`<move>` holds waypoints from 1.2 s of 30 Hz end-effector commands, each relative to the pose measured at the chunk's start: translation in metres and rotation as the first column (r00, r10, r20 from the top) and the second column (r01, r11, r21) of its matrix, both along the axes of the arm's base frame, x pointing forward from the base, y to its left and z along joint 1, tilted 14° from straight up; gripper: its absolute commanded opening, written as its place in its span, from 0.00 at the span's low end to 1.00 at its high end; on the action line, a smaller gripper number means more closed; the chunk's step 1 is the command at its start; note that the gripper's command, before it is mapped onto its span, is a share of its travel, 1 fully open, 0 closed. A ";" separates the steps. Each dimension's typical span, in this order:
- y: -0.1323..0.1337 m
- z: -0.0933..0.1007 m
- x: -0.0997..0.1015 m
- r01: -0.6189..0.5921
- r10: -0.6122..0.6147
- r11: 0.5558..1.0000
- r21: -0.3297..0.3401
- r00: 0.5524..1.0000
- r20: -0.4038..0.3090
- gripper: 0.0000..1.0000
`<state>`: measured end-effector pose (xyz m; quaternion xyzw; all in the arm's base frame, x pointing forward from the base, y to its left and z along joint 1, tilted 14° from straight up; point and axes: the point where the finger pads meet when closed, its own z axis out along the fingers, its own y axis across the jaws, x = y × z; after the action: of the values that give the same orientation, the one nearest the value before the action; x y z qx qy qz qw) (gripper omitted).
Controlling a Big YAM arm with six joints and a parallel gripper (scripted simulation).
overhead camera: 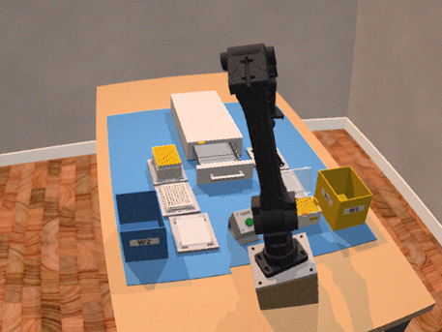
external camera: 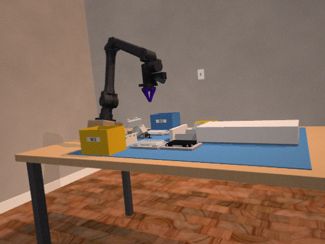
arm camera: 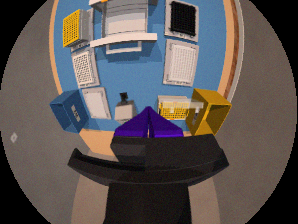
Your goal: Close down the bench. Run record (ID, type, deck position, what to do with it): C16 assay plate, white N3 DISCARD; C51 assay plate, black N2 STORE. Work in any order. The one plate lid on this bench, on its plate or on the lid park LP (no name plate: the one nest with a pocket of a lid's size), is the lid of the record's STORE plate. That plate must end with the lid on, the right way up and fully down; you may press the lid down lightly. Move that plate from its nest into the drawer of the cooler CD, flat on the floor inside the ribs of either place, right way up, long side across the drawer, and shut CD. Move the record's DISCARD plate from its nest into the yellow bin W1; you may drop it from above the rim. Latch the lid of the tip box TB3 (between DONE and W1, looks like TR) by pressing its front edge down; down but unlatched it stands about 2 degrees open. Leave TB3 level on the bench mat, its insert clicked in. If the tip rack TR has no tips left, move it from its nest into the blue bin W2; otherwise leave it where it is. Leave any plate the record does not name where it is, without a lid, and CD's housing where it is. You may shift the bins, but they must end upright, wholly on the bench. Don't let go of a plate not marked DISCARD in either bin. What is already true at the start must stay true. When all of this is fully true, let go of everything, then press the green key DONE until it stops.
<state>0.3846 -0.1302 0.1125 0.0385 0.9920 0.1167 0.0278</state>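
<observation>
My gripper [external camera: 148, 95] is shut and empty, high above the middle of the blue mat, fingers pointing down; it also shows in the wrist view [arm camera: 148, 120]. The black plate [arm camera: 181, 18] sits in its nest right of the cooler, with no lid on it. The white plate [arm camera: 180, 63] sits in the nest just in front of it. The cooler CD [overhead camera: 205, 122] has its drawer [overhead camera: 223, 165] pulled open. A flat pale lid [overhead camera: 192, 233] lies in the front left nest. The tip box TB3 [overhead camera: 307, 207] shows yellow tips and its clear lid stands raised.
The yellow bin W1 [overhead camera: 343, 196] stands at the right, the blue bin W2 [overhead camera: 141, 225] at the front left. The tip rack TR [overhead camera: 165, 157] holds yellow tips. A pale well plate [overhead camera: 177, 197] lies in front of it. The green key DONE [overhead camera: 248, 222] is by the arm's base.
</observation>
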 end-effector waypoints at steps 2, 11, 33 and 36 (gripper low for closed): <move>-0.023 -0.009 0.002 -0.005 0.005 1.000 -0.010 1.000 0.017 0.00; -0.053 -0.004 0.011 -0.003 0.006 0.999 -0.037 0.998 0.063 0.00; -0.102 -0.034 0.012 -0.015 0.018 0.999 -0.047 0.998 0.068 0.00; -0.103 -0.035 0.012 -0.009 0.012 0.999 -0.046 0.998 0.065 0.00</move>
<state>0.3726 -0.2138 0.0515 0.0342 0.9921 0.1184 0.0232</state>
